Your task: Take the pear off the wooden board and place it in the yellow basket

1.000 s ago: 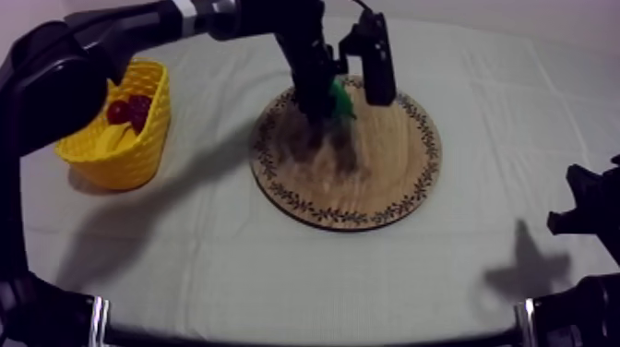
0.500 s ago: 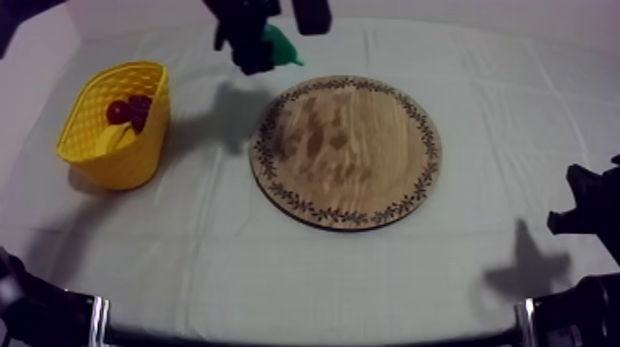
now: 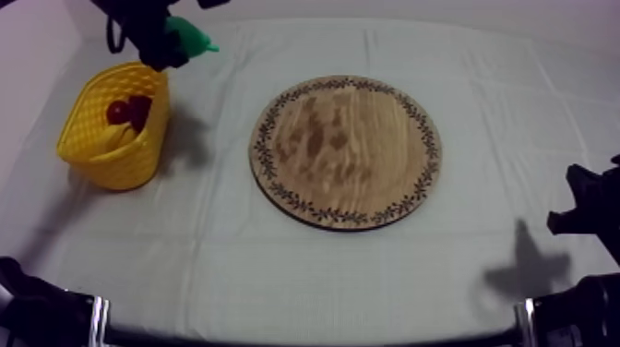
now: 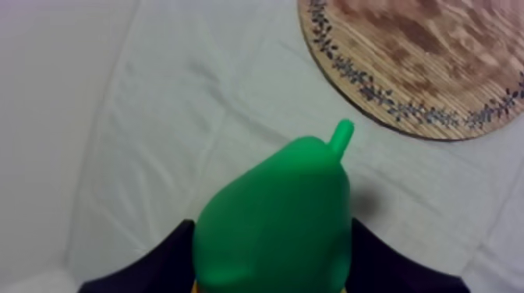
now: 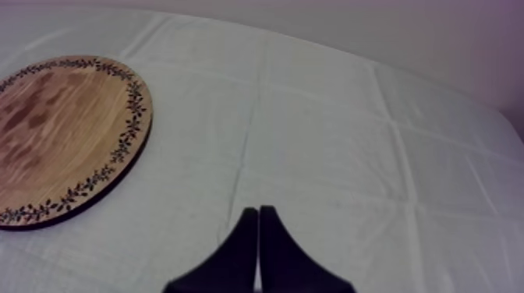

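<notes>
My left gripper [image 3: 171, 41] is shut on the green pear [image 3: 191, 37] and holds it in the air just past the far rim of the yellow basket [image 3: 138, 148]. In the left wrist view the pear [image 4: 273, 214] sits between the black fingers [image 4: 164, 261], stem toward the wooden board [image 4: 437, 70]. The round wooden board [image 3: 346, 152] lies bare at the table's middle. My right gripper [image 5: 257, 214] is shut on nothing, its fingers together as a narrow wedge, low at the right side [image 3: 581, 212].
Inside the basket lie a small red fruit [image 3: 117, 111], dark grapes [image 3: 139, 108] and a banana [image 3: 109, 138]. The board [image 5: 62, 132] lies to the left of the right gripper, with bare cloth between them.
My left arm has lifted the pear off the board and carried it leftward across the cloth to the basket's far rim. The right arm has not moved.
</notes>
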### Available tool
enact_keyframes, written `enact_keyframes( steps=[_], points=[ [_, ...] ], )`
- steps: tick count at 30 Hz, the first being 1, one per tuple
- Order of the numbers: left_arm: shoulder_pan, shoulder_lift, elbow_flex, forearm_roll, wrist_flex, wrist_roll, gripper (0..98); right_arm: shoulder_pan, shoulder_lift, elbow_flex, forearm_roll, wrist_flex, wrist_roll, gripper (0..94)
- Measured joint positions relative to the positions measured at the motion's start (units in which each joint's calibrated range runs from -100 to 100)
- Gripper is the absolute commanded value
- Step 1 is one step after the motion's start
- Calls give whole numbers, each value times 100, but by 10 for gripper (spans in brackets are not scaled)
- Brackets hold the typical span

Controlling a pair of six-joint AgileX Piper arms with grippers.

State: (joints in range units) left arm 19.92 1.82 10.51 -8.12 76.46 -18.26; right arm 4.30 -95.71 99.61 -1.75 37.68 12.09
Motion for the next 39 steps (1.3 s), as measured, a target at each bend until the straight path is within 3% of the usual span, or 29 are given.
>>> enact_keyframes(
  steps=[5, 15, 26, 29, 39],
  points=[
    [-152, -136, 47, -67, -235, 501, 473, 0, 0, 0, 0, 0, 0, 3],
    [-602, 45, 157, -540, -985, 1629, 452, 3, 0, 0, 0, 0, 0, 3],
    [-1262, 545, 422, -515, -1002, 2578, 436, 3, 0, 0, 0, 0, 0, 3],
    [-1369, 606, 567, -436, -749, 2647, 433, 3, 0, 0, 0, 0, -3, 3],
    [-1417, 534, 1059, -352, -187, 2430, 438, 7, 0, 0, 0, 0, -3, 3]
  ],
)
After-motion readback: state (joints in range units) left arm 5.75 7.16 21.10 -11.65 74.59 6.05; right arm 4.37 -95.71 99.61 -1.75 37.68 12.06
